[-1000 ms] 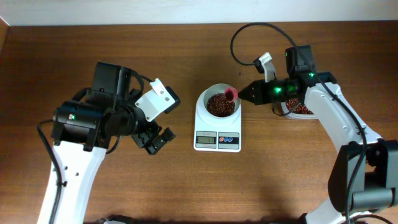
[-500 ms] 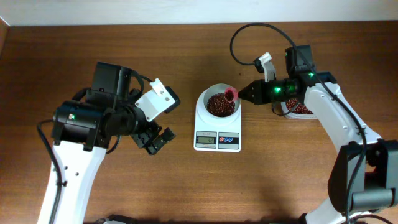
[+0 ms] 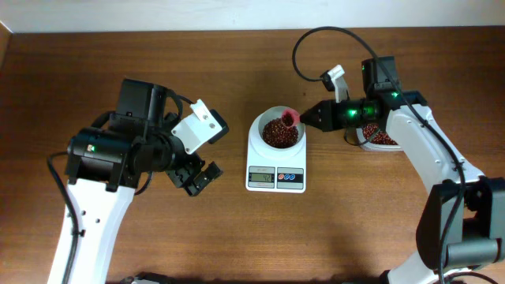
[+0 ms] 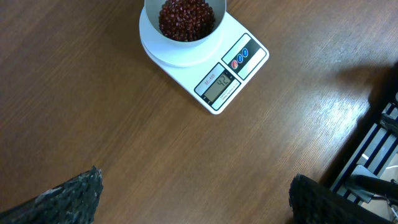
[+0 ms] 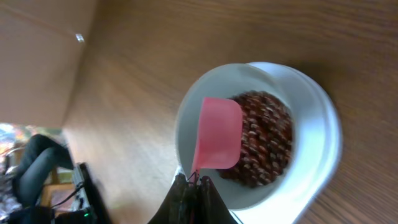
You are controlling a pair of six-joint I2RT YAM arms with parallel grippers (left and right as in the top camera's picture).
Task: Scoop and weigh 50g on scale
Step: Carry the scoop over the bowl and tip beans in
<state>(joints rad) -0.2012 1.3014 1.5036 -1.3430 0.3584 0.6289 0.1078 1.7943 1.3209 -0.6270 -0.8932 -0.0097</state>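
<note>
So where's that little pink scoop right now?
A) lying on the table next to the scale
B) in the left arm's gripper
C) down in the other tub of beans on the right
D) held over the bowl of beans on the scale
D: the right gripper is shut on the pink scoop, holding it over the bowl of beans on the scale. The left gripper stands open and empty.

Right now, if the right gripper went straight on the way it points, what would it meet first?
Most likely the bowl on the scale: the right gripper points at it, its pink scoop over the beans. Height above the rim is unclear.
</note>
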